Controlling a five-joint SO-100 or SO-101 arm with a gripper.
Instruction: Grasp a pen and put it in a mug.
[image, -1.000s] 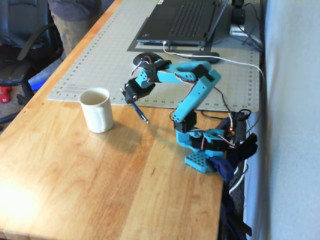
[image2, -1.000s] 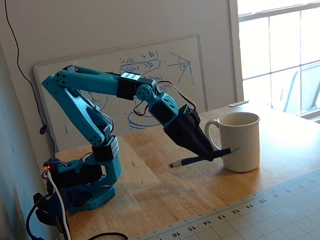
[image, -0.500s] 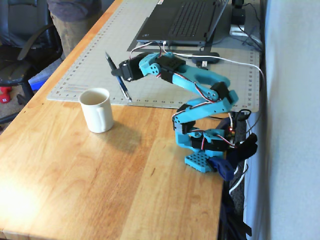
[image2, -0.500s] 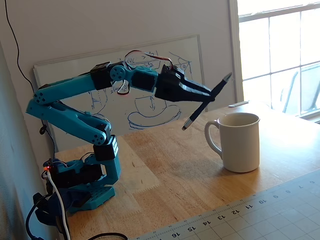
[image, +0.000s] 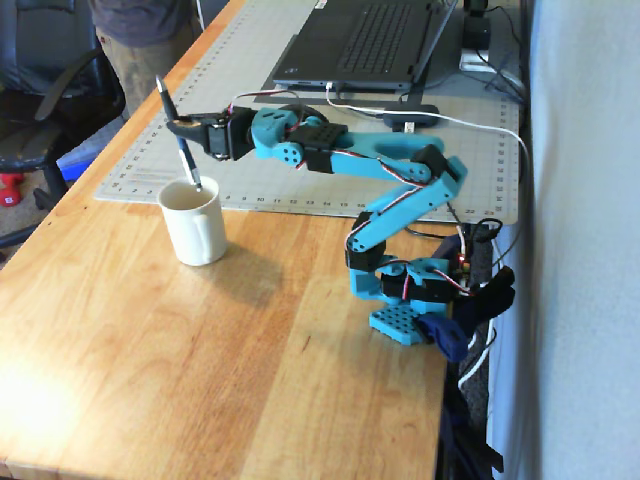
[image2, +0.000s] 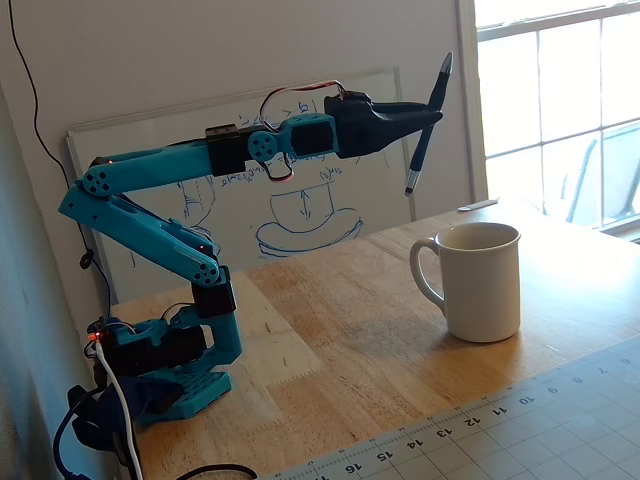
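Observation:
The dark pen (image: 178, 142) (image2: 427, 125) hangs nearly upright in the air, tilted a little, lower tip down. My gripper (image: 183, 128) (image2: 432, 113) is shut on its middle, with the blue arm stretched out level. The cream-white mug (image: 194, 220) (image2: 478, 281) stands upright on the wooden table, handle toward the arm's base. In one fixed view the pen's lower tip is just over the mug's rim; in the other it hangs well above the mug and to the left of its opening.
A grey cutting mat (image: 200, 110) (image2: 520, 430) lies beyond the mug, with a laptop (image: 365, 45) on it. The arm's base (image: 410, 290) (image2: 165, 365) is clamped at the table edge. A whiteboard (image2: 150, 150) leans on the wall. A person and a chair (image: 50, 80) are at the table's far side.
The arm has risen and reached out toward the mug, carrying the pen. The pen has swung from a slant to nearly upright and now hangs over the mug's area.

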